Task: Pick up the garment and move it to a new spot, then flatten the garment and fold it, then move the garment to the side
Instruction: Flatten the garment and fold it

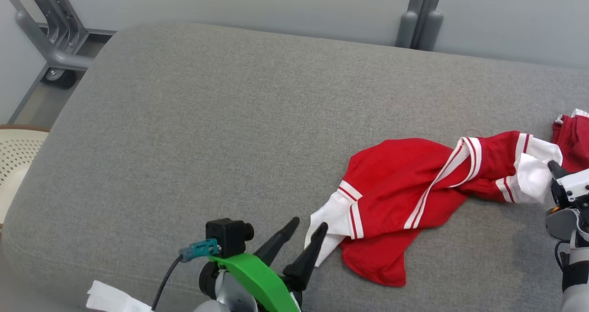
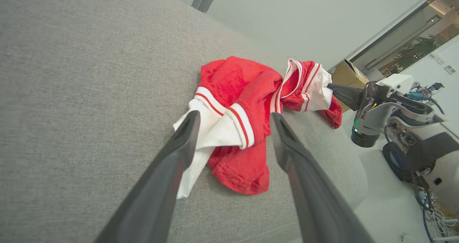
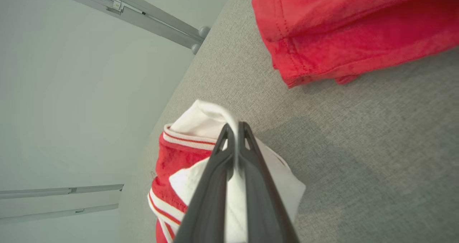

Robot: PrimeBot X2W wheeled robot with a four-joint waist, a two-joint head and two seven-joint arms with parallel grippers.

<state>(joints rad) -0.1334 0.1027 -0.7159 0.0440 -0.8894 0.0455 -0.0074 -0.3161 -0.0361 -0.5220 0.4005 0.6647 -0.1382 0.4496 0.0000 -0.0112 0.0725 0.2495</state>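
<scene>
On my feed a wide grey fabric cushion [image 1: 207, 132] spreads across the head view, its rounded corner at the upper left. Behind it I see pale wall panels [image 1: 253, 3] joined by grey metal posts [image 1: 419, 20]. At the upper left a grey metal frame [image 1: 50, 31] stands on a dark caster [image 1: 57, 76]. A cream perforated surface with a brown rim [image 1: 14, 158] shows at the left edge. In the left wrist view a cardboard box [image 2: 349, 76] sits beyond the cushion, a glass strip [image 2: 412, 46] shows greenery, and cables [image 2: 435, 218] lie on the light floor [image 2: 387, 207].
</scene>
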